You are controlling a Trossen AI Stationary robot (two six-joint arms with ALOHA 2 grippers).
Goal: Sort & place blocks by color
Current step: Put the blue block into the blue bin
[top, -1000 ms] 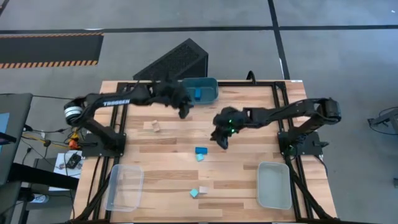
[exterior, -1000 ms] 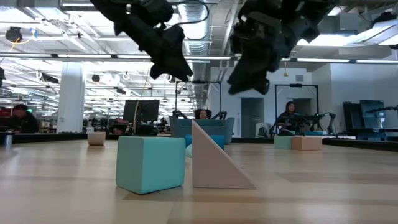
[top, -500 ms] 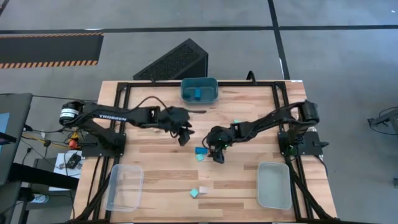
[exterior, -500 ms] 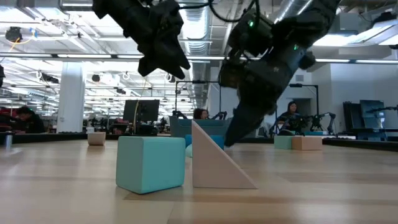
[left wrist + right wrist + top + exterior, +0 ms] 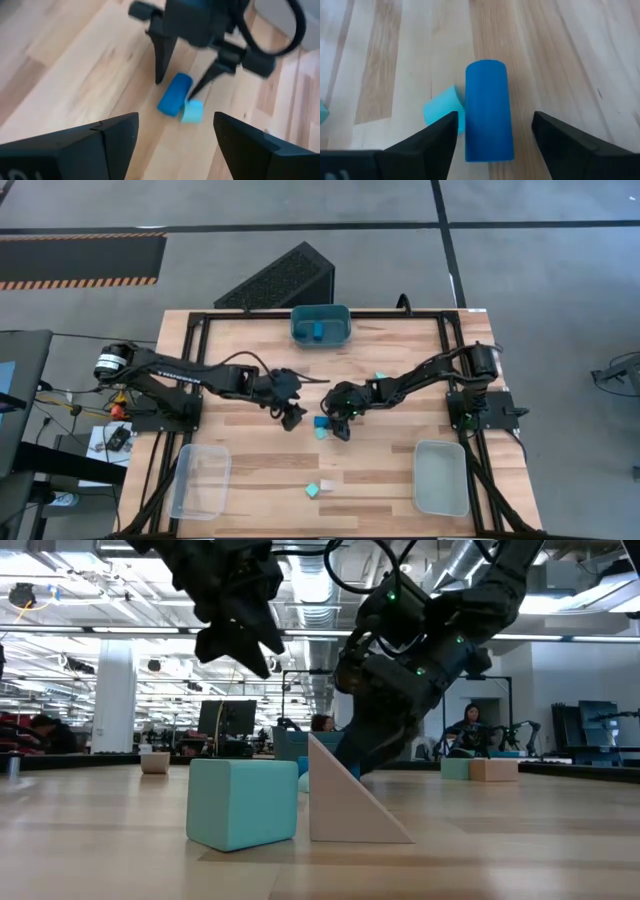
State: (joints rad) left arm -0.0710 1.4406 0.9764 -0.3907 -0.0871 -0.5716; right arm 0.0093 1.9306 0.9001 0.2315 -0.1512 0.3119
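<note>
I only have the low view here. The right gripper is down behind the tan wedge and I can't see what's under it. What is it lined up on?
Observer: A blue cylinder-shaped block lies on its side between the open fingers of the right gripper.
Operator: Anything touching that block?
Observer: A light cyan block sits right against its side.
Operator: Where is the left gripper?
Observer: The left gripper hangs open just beside that pair, facing the right gripper across it.
Operator: Is the teal bin empty?
Observer: No, the teal bin at the table's far edge already holds a blue block.
</note>
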